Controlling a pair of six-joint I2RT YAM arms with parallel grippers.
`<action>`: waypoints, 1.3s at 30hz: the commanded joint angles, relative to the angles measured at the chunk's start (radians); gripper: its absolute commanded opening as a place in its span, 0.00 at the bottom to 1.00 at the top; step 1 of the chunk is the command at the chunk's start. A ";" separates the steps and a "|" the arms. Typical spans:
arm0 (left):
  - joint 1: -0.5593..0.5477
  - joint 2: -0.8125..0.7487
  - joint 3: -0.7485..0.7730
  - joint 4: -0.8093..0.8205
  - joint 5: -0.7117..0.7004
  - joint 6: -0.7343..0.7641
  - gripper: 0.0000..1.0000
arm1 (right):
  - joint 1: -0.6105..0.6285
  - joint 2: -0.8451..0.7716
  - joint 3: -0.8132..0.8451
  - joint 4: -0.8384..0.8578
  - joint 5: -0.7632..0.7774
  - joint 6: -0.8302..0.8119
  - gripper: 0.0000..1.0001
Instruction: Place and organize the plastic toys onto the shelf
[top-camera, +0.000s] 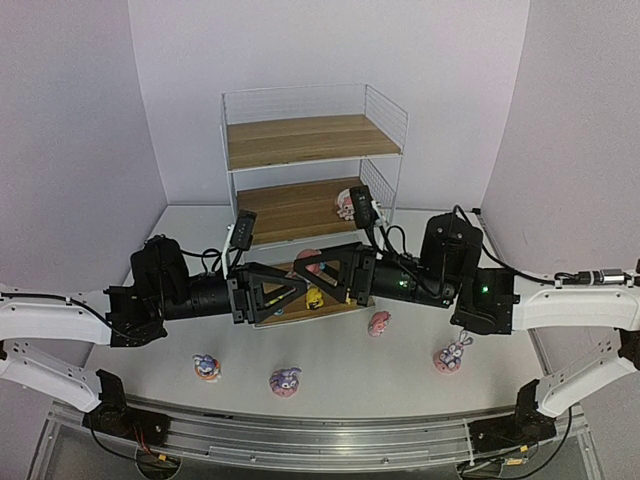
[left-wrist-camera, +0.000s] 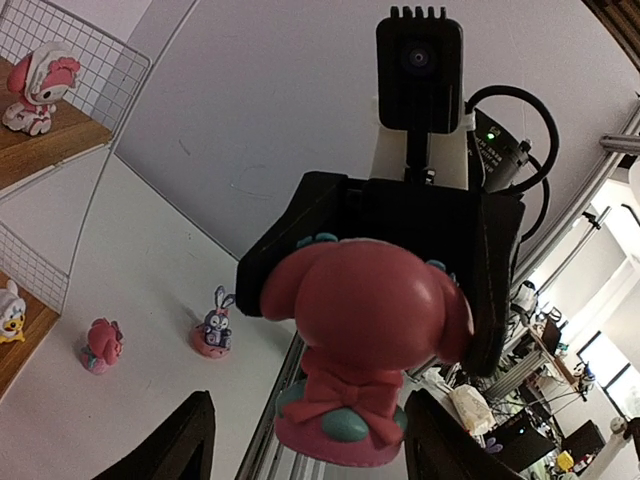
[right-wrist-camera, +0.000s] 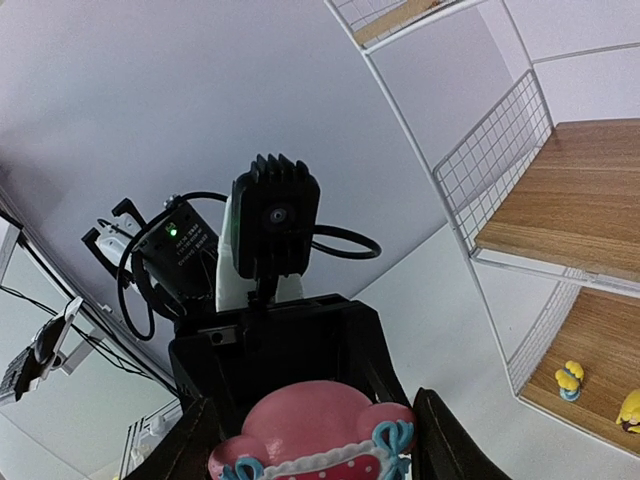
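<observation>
Done: pink-and-white toy (top-camera: 346, 204), yellow toys (right-wrist-camera: 570, 379) on shelf (top-camera: 310, 140) | Now: right gripper (right-wrist-camera: 312, 442) clamped on pink toy (left-wrist-camera: 365, 320) mid-air, left gripper (left-wrist-camera: 312, 445) apart | To do: three purple bunnies (top-camera: 285, 381), loose pink toy (top-camera: 379, 322) on table (top-camera: 340, 352)

Robotics lab test cell, plain lilac backdrop panels (top-camera: 80, 120) enclosing a white table (top-camera: 340, 370), aluminium rail (top-camera: 330, 437) at its near edge, cluttered benches (left-wrist-camera: 560, 400) beyond
</observation>
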 joint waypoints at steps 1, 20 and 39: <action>0.001 -0.021 0.026 -0.026 -0.022 -0.004 0.76 | 0.006 -0.060 0.014 -0.022 0.118 -0.030 0.06; 0.001 -0.368 0.012 -0.654 -0.504 -0.126 1.00 | 0.006 0.170 0.321 -0.353 0.603 -0.311 0.08; 0.002 -0.454 0.007 -0.800 -0.583 -0.168 1.00 | 0.003 0.412 0.542 -0.349 0.811 -0.414 0.10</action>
